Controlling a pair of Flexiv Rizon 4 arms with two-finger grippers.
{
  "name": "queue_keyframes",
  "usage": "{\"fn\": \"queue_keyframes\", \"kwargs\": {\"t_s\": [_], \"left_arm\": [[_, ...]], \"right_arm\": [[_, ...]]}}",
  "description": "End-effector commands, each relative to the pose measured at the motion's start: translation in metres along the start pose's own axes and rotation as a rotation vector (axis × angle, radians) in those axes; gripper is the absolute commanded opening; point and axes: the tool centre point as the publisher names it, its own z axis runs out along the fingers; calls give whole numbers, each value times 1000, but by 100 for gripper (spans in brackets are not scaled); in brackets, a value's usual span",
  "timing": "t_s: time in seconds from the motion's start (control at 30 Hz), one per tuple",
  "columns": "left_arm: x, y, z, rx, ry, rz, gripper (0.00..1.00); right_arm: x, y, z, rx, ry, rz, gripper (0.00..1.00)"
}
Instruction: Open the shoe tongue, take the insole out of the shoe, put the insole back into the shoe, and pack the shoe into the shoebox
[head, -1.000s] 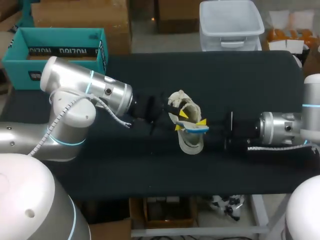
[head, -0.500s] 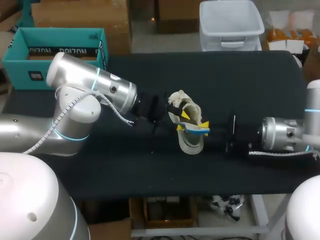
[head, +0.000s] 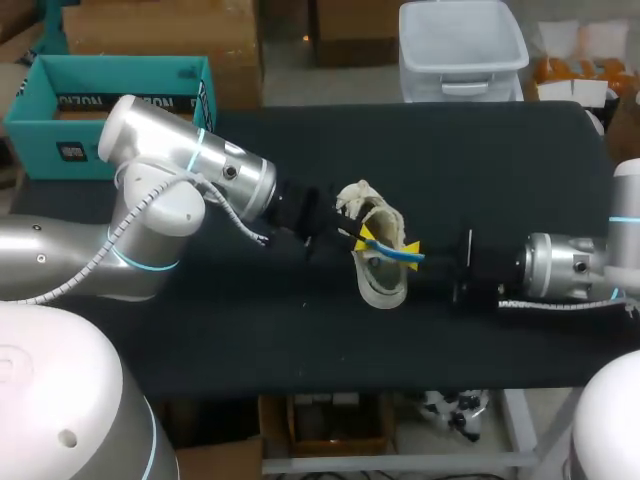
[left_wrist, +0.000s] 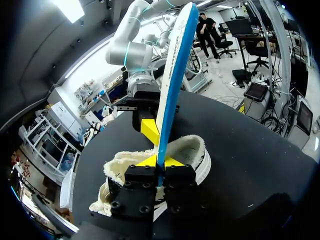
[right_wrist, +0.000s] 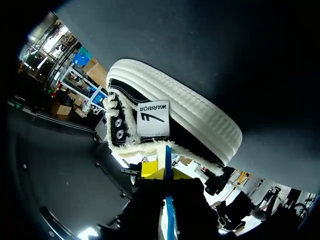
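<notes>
A black shoe (head: 378, 282) with cream fleece lining and a white sole stands upright in the middle of the black table (head: 500, 160). A thin blue-and-white insole (head: 396, 256) stands out of its opening. My left gripper (head: 365, 238) comes in from the left, shut on one edge of the insole (left_wrist: 175, 65). My right gripper (head: 408, 248) comes in from the right, shut on the insole's other end (right_wrist: 168, 155). In the left wrist view the shoe (left_wrist: 192, 150) lies just ahead of my left gripper (left_wrist: 160, 161). In the right wrist view the shoe (right_wrist: 165, 125) lies ahead of my right gripper (right_wrist: 167, 172).
A teal shoebox (head: 110, 100), open on top, stands at the table's far left corner behind my left arm. Bare black table lies in front of the shoe and to its rear right.
My left arm has pushed in toward the shoe and its fingers have closed on the insole. The insole has tilted up slightly. The right gripper keeps its hold.
</notes>
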Motion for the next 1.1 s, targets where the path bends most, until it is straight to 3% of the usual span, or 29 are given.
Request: {"fn": "queue_keyframes", "kwargs": {"t_s": [0.03,0.53,1.1], "left_arm": [[-3,1,2,-7,10,15,0],[-5,5,4,-79,71,129,0],[-9,21,5,-108,72,97,0]], "right_arm": [[-1,7,2,8,-3,-1,0],[-2,13,7,-34,-33,-44,0],[0,28,8,-31,-54,-23,2]]}}
